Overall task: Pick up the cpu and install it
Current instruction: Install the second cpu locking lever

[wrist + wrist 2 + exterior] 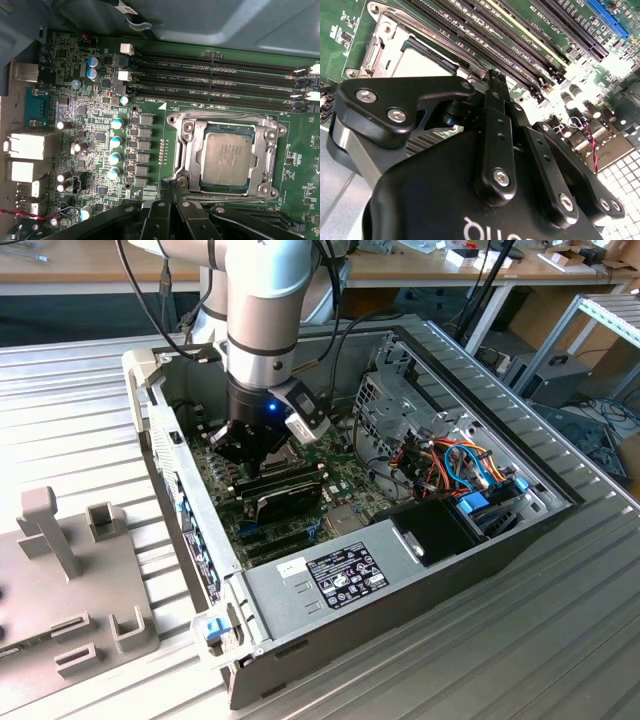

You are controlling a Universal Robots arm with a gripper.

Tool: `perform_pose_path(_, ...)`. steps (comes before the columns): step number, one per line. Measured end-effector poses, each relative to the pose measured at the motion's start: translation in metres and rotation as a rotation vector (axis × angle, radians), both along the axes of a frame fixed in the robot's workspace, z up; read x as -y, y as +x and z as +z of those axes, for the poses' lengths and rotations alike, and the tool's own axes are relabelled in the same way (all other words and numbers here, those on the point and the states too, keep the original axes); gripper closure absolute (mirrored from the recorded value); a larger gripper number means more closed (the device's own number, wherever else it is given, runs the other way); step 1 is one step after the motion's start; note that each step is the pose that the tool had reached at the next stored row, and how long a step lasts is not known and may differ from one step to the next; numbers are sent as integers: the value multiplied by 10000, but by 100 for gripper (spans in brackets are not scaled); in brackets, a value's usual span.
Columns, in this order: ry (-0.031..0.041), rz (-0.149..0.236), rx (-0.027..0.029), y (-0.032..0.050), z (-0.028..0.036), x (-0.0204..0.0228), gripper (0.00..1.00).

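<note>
**CPU seated in the socket, end effector closed just beside it**

Look at the first wrist view: the cpu (227, 162) lies flat inside the square socket (226, 156) on the green motherboard (150, 165), its silvery-grey top facing up and the metal frame running around all four of its edges. It sits level, not tilted. You hold nothing — the end effector (170, 187) has its fingertips pressed together, narrow, with no gap between them, and they stand just beside one corner of the socket frame, apart from the chip itself.

In the second wrist view the same closed fingers (495, 87) point down at the board, with the long black memory slots (520, 35) running past them and part of the socket frame visible beyond the end effector's black body. The cpu (412, 62) shows there as a pale patch, washed out by glare.

In the exterior view your arm (262, 310) reaches down into the open computer case (300, 585), which lies on its side on a ribbed metal surface (90, 410). The end effector (245, 445) is low over the motherboard, towards that view's left part of the case — a black oblong module (285, 490) lies just beside it, nearer the camera. The power supply (340, 575) with its label fills the case's near end, and a bundle of coloured cables (465, 470) sits on the exterior view's right. A grey fixture (70, 580) rests on the surface at that view's left, well apart from the case.
</note>
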State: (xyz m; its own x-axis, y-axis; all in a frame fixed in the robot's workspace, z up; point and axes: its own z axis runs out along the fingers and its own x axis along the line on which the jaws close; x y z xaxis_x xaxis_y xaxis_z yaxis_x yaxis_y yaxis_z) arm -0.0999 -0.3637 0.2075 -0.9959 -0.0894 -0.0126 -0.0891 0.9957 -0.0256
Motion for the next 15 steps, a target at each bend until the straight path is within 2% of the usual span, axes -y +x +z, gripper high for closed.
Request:
perform_pose_path(9, 84, -1, -1, -5, -30, -2, 89)
perform_pose_path(15, 81, -1, -4, -6, -64, -1, 89)
